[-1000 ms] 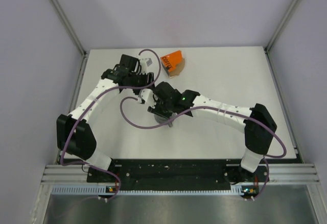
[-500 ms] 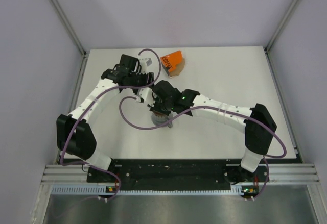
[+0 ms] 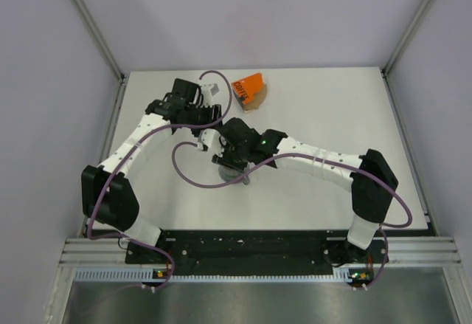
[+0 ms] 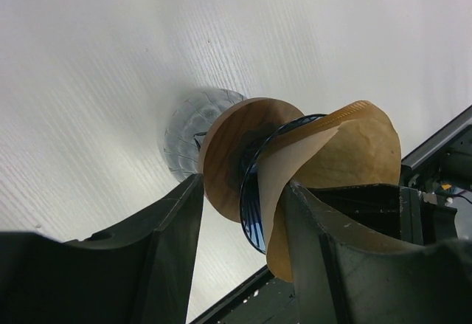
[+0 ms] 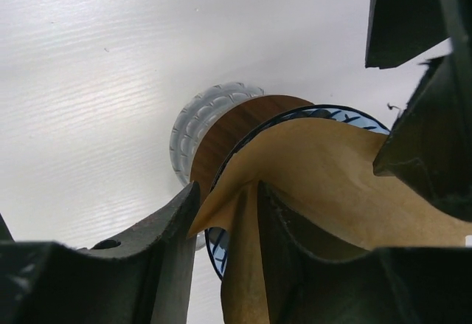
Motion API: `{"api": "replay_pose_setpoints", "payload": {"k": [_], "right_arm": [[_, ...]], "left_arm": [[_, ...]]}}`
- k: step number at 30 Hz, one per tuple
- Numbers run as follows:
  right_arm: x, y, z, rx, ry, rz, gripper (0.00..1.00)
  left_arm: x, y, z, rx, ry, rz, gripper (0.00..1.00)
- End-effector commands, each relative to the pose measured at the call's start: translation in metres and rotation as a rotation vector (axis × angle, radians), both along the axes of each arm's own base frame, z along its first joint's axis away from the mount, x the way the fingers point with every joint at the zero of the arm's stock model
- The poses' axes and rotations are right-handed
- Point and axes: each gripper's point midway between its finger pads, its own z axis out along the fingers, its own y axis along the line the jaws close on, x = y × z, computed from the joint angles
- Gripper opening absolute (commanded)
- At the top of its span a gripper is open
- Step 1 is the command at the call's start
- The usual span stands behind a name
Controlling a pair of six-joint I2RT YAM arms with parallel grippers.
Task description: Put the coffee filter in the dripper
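Note:
The blue dripper (image 4: 254, 221) stands on a dark brown ring (image 4: 228, 147) atop a clear pitcher (image 4: 188, 128). The tan coffee filter (image 4: 361, 147) sits folded in its mouth, rising above the rim. My left gripper (image 4: 243, 184) is closed halfway, one finger against the ring, the other against the rim and the filter's edge. In the right wrist view the filter (image 5: 324, 169) lies over the dripper (image 5: 217, 246). Its crease hangs between the parted fingers of my right gripper (image 5: 227, 189), touching both. From above, both grippers (image 3: 221, 147) crowd over the pitcher and hide the dripper.
An orange box (image 3: 249, 88) lies at the back of the white table (image 3: 332, 110), behind the two arms. A purple cable (image 3: 184, 165) loops over the table left of the pitcher. Grey walls close in the table on three sides.
My right gripper shut on the filter's crease half a second ago and now is closing again. It has stayed in place over the pitcher. The left arm has not moved.

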Motion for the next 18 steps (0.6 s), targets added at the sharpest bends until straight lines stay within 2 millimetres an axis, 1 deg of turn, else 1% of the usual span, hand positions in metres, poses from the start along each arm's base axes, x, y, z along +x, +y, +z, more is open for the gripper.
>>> {"api": "replay_pose_setpoints", "payload": {"k": [1, 3, 6, 8, 10, 12, 16, 17, 18], "right_arm": [[-0.0026, 0.0165, 0.0067, 0.027, 0.008, 0.026, 0.36], [-0.0020, 0.0187, 0.0050, 0.023, 0.009, 0.028, 0.36], [0.0002, 0.0219, 0.0078, 0.021, -0.006, 0.035, 0.35], [0.0020, 0.0216, 0.0069, 0.012, -0.016, 0.041, 0.24], [0.0007, 0.0201, 0.0034, -0.004, -0.015, 0.051, 0.08], [-0.0008, 0.0202, 0.0014, -0.010, -0.009, 0.063, 0.01], [-0.0003, 0.0191, 0.0017, -0.014, -0.013, 0.062, 0.00], [-0.0003, 0.0187, 0.0022, -0.015, -0.014, 0.061, 0.02], [-0.0006, 0.0183, 0.0027, -0.014, -0.012, 0.059, 0.08]], "left_arm": [[0.0035, -0.0015, 0.0163, -0.027, -0.055, -0.016, 0.53], [0.0032, -0.0018, 0.0168, -0.027, -0.057, -0.017, 0.53], [0.0023, -0.0016, 0.0148, -0.026, -0.053, -0.019, 0.53], [0.0026, -0.0012, 0.0148, -0.026, -0.052, -0.016, 0.53], [0.0029, -0.0012, 0.0153, -0.026, -0.054, -0.017, 0.52], [0.0029, -0.0010, 0.0158, -0.026, -0.056, -0.016, 0.52], [0.0035, -0.0002, 0.0137, -0.025, -0.050, -0.014, 0.53], [0.0032, -0.0007, 0.0137, -0.025, -0.050, -0.015, 0.53], [0.0031, -0.0009, 0.0138, -0.026, -0.050, -0.016, 0.53]]}}
